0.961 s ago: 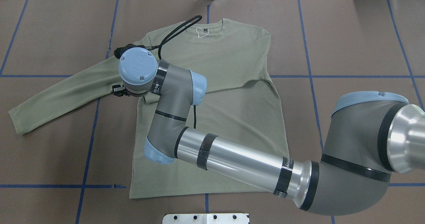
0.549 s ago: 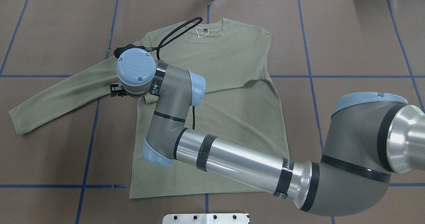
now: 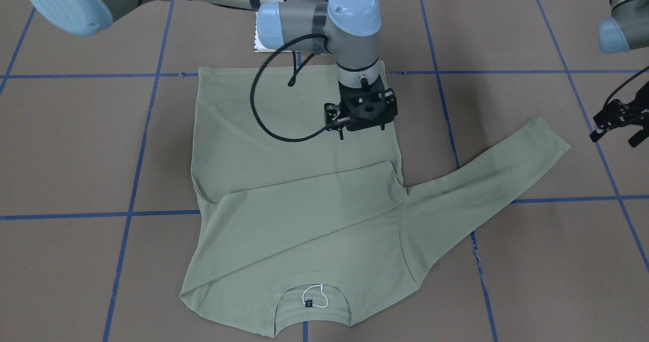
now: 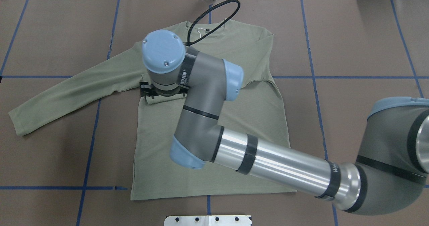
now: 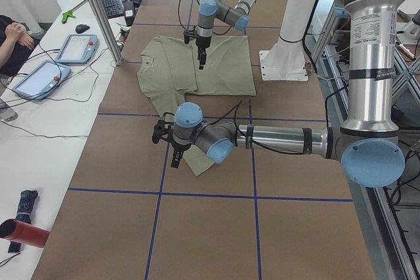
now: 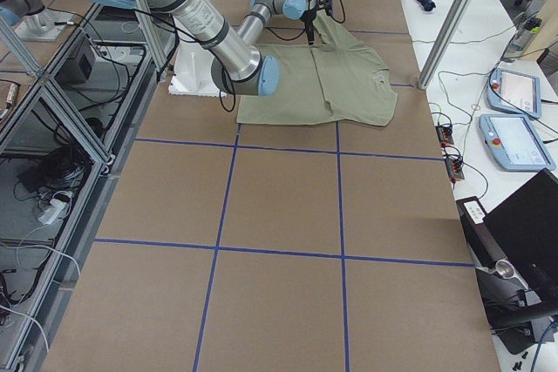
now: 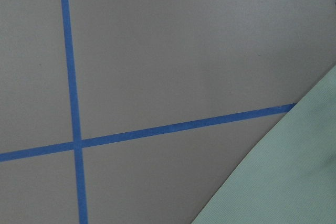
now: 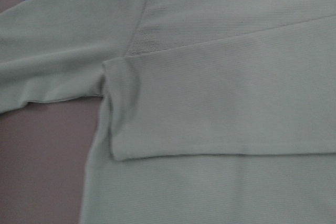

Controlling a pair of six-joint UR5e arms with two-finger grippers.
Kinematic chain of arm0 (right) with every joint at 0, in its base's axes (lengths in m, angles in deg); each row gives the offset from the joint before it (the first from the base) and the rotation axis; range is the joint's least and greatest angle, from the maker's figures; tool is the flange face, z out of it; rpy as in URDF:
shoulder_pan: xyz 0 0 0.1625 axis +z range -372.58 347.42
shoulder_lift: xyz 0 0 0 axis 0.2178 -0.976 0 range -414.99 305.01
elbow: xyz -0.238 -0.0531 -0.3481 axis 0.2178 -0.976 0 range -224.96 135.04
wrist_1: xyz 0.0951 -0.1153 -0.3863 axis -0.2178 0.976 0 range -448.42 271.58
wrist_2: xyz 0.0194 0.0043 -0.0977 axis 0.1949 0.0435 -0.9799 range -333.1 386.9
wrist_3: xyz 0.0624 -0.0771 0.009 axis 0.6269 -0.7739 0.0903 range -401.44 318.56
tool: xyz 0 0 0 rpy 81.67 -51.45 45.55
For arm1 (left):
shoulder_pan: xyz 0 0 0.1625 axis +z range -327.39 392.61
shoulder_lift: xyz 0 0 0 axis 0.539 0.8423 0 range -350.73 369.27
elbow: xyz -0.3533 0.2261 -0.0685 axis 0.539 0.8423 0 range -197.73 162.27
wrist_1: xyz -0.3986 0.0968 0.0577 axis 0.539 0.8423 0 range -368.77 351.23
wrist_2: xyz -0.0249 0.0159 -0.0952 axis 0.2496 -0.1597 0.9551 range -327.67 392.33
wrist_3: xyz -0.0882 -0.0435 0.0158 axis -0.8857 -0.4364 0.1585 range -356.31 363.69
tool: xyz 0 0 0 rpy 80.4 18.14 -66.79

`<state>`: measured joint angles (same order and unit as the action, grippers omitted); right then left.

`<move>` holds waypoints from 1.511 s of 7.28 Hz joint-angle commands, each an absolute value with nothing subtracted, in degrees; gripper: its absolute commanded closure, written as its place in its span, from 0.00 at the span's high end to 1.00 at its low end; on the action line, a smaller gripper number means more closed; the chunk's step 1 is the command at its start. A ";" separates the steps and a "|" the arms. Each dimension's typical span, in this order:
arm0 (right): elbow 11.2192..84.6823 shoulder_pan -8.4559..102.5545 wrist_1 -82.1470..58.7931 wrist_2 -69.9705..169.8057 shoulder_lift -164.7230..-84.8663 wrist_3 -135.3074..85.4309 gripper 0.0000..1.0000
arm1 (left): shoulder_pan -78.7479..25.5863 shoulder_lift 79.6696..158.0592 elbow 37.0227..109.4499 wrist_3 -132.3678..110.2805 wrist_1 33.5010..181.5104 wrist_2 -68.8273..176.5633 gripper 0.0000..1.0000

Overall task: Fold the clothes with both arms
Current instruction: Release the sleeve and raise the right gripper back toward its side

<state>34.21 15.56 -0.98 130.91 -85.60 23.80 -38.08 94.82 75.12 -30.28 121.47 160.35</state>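
My left fingers [image 3: 599, 128] apart, near the end of the outstretched sleeve [image 4: 67, 92] | my right fingers [image 5: 201, 57] over the shirt's [image 3: 284, 129] left armpit, gap I cannot tell | shirt flat on counter [image 4: 50, 152], collar far

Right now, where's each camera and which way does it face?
Front-facing: across table, facing robot; right claw over shirt, left claw aside.
Overhead: behind robot, looking down; right arm crosses shirt.
Left side: table's end; left arm nearest.
Right side: opposite end; right arm nearest.
Left wrist: down at table and shirt; no claw.
Right wrist: down at folded sleeve; no claw.
All show the shirt.
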 commanded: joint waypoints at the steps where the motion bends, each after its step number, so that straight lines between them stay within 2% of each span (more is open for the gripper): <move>1: 50.78 20.61 12.51 134.10 -97.21 22.99 1.00 | -33.06 90.68 75.17 -47.29 132.31 156.36 1.00; 3: 58.02 29.21 12.56 142.70 -107.93 15.41 1.00 | -27.28 87.50 75.17 -58.32 138.26 150.42 0.99; 6: 62.35 35.83 12.30 145.81 -119.82 0.53 1.00 | -18.82 86.10 74.99 -61.53 137.21 140.12 0.99; 11: 63.06 36.55 12.04 147.13 -122.31 -0.39 1.00 | -16.26 86.09 73.41 -61.44 135.81 139.39 0.99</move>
